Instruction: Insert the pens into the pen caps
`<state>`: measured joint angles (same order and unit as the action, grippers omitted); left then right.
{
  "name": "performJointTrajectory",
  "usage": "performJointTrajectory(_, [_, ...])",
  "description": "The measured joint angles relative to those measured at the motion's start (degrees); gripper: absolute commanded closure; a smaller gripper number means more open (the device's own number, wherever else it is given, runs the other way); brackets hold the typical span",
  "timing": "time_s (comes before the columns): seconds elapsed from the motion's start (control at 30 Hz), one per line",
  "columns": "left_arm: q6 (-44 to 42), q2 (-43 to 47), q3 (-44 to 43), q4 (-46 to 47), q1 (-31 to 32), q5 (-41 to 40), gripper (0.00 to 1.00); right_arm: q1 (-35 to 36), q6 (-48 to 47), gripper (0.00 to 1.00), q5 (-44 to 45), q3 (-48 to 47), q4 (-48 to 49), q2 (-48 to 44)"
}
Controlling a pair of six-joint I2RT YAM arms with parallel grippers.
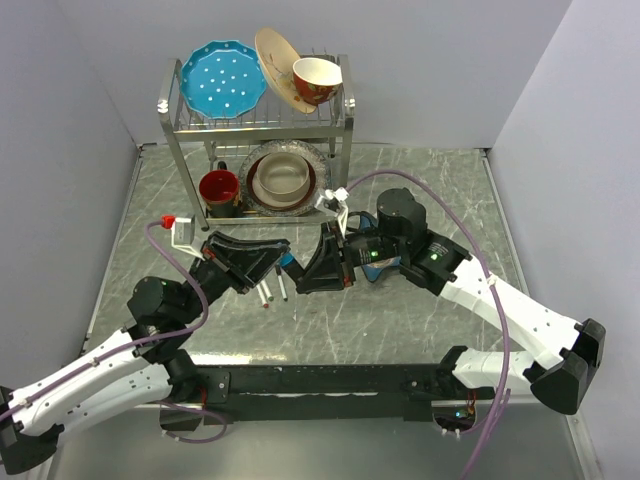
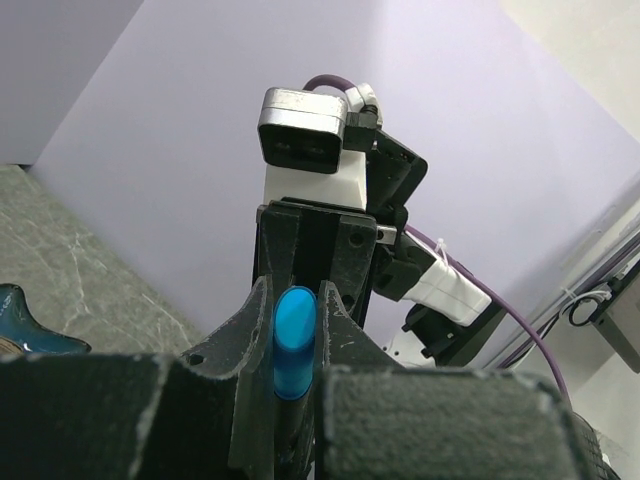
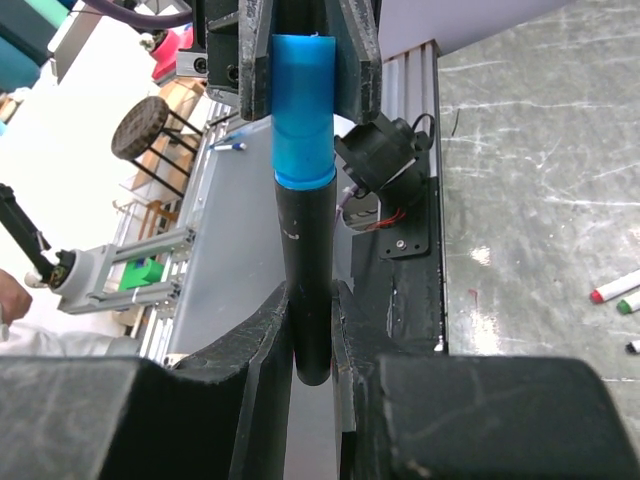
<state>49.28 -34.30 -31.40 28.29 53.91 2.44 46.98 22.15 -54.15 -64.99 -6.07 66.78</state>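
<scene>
The dark marker (image 3: 307,270) hangs in the air between my two grippers above the table's middle. My right gripper (image 3: 311,290) is shut on its black barrel. My left gripper (image 2: 296,290) is shut on the blue pen cap (image 2: 294,335), which sits over the marker's far end (image 3: 303,110). In the top view the two grippers (image 1: 283,262) (image 1: 303,270) meet tip to tip, with a bit of blue (image 1: 287,260) showing between them. Slim white pens (image 1: 273,291) lie on the table just below them. Their red (image 3: 606,293), green (image 3: 628,304) and black ends show in the right wrist view.
A metal dish rack (image 1: 176,125) stands at the back with a blue plate (image 1: 222,78), a red mug (image 1: 219,187) and bowls (image 1: 283,178). Grey walls close in the table on three sides. Purple cables loop over both arms.
</scene>
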Motion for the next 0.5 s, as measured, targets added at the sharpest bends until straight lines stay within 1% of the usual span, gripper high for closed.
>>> performJointTrajectory(0.27, [0.11,-0.07,0.46,-1.51,0.37,-0.85,0.99,-0.07,-2.73,1.0,1.22,-1.11,-4.83,0.04])
performJointTrajectory(0.4, [0.33,-0.07,0.24,-2.78,1.29,-1.86,0.99,-0.11,-3.89,1.0,1.62,-4.0,-10.01,0.74])
performJointTrajectory(0.5, [-0.04,-0.09,-1.42,-4.81,1.88,-2.89,0.99,-0.11,-4.26,1.0,1.62,-5.92,-11.74,1.27])
